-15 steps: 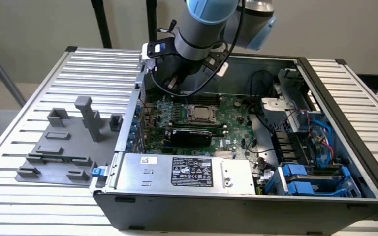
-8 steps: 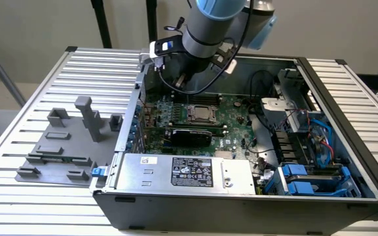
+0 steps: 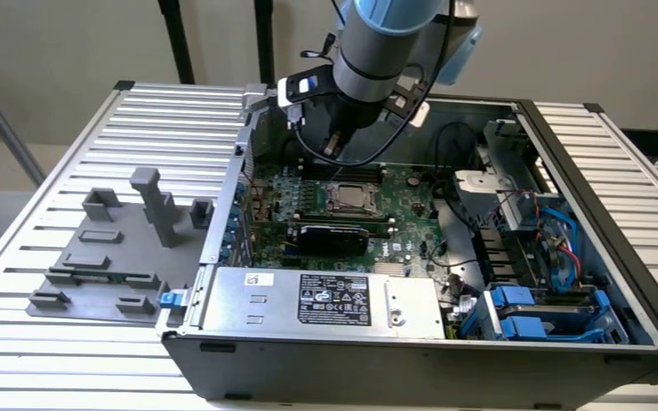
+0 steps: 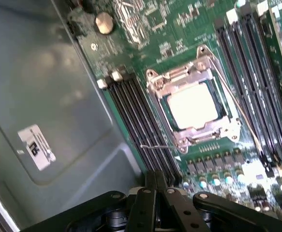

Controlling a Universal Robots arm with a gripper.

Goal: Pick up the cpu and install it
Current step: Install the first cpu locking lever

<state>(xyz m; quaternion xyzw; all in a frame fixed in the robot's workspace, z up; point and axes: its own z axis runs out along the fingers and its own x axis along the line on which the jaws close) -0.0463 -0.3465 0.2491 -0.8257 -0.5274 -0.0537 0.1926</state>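
The cpu (image 4: 195,105) lies flat in the socket frame (image 4: 179,73) on the motherboard (image 4: 179,29), just below and slightly ahead of my claw (image 4: 155,180). The claw is pressed together, gripping nothing, hovering clear above it.

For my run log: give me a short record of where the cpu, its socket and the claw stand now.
cpu: lying flat in the socket, silvery top up
socket: on the motherboard inside the open case, metal frame around the cpu
claw: shut, empty, hovering above the motherboard near the socket
fixture blocks: outside the case, exterior view's left
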